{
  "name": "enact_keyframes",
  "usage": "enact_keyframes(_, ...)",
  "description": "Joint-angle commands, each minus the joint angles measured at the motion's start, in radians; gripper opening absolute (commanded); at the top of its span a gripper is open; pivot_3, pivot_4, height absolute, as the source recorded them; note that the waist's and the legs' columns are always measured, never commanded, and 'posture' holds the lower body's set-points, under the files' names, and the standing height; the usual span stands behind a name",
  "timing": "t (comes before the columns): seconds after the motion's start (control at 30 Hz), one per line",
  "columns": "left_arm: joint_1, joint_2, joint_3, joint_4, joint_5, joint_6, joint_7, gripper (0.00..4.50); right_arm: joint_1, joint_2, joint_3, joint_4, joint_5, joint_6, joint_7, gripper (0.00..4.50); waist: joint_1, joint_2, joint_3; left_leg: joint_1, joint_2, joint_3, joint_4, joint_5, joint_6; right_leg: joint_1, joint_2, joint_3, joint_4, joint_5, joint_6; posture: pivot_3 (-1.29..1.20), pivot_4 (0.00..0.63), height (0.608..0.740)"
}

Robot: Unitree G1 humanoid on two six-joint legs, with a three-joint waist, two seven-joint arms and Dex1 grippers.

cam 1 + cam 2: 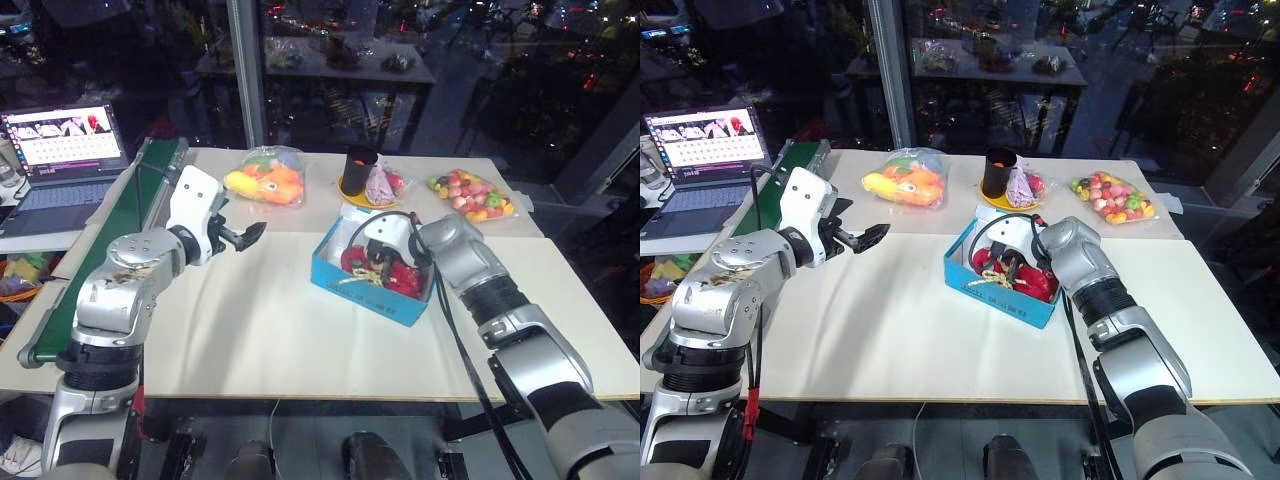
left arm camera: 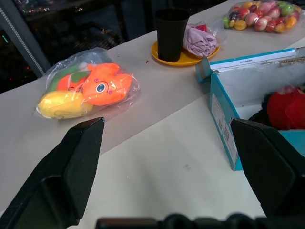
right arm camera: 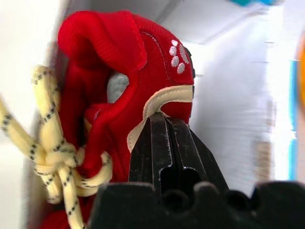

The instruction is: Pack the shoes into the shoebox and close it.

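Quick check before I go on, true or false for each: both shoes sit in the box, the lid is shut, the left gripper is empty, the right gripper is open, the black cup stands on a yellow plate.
1. Red shoes lie in the blue box. True.
2. The lid is shut. False: the box stands open.
3. The left gripper is open and empty. True.
4. The right gripper is open. False: it is shut, its tip against a shoe.
5. The black cup stands on a yellow plate. True.

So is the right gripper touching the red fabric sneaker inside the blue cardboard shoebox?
Touching. The right wrist view shows the right gripper, shut, with its black fingertips pressed against the red fabric sneaker at the cream-trimmed collar, no gap between them.
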Motion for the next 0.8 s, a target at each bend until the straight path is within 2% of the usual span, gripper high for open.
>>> enact_keyframes(0.03,-0.036,-0.006,-0.004,-0.003,0.009,-0.024,-0.001,4.5,0.008,-0.025,0.013,0.032,-0.062,-0.011,-0.081,0.02,0.001,0.001,0.001,-0.002,0.0,0.0,0.0,0.001,0.001,-0.002,0.0,0.0,0.0,0.001,0.001,0.0,0.15,0.733)
enact_keyframes(0.13,-0.05,-0.014,-0.014,0.012,0.013,-0.033,-0.005,4.5,0.022,-0.03,0.013,-0.003,-0.07,0.004,-0.089,0.02,0.004,0.003,0.002,-0.008,0.0,-0.001,0.0,0.002,0.002,-0.006,0.001,0.0,0.0,0.002,0.006,0.0,0.15,0.733)
enact_keyframes(0.3,-0.059,-0.016,-0.02,0.022,0.014,-0.038,-0.01,4.5,0.083,-0.061,0.022,-0.146,-0.053,0.105,0.022,0.02,0.008,0.003,0.002,-0.024,-0.001,-0.001,0.0,0.001,0.002,-0.02,0.0,0.0,-0.001,0.004,0.002,0.0,0.15,0.733)
enact_keyframes(0.5,-0.058,-0.011,-0.021,0.022,0.014,-0.036,-0.017,4.5,0.156,-0.174,0.031,-0.419,0.005,0.279,0.264,0.02,0.02,0.004,0.003,-0.024,-0.001,-0.001,-0.004,0.0,0.002,-0.019,0.0,-0.001,-0.004,0.003,0.002,0.0,0.15,0.733)
enact_keyframes(0.53,-0.058,-0.011,-0.022,0.021,0.014,-0.035,-0.017,4.5,0.162,-0.193,0.033,-0.451,0.011,0.298,0.291,0.02,0.024,0.005,0.003,-0.024,-0.001,0.0,-0.004,0.0,0.002,-0.019,0.0,-0.001,-0.004,0.0,0.008,0.0,0.15,0.733)
enact_keyframes(0.67,-0.056,-0.01,-0.023,0.02,0.013,-0.035,-0.019,4.5,0.173,-0.24,0.049,-0.512,0.015,0.338,0.343,0.02,0.034,0.007,0.007,-0.024,-0.001,0.0,-0.003,0.0,0.001,-0.019,-0.001,-0.001,-0.005,-0.001,0.009,0.0,0.15,0.733)
enact_keyframes(0.8,-0.062,-0.014,-0.028,0.027,0.014,-0.038,-0.021,4.5,0.183,-0.231,0.074,-0.491,0.006,0.33,0.33,0.02,0.034,0.007,0.007,-0.024,-0.001,0.0,-0.003,0.0,0.001,-0.019,0.0,-0.001,-0.005,-0.001,0.009,0.0,0.15,0.733)
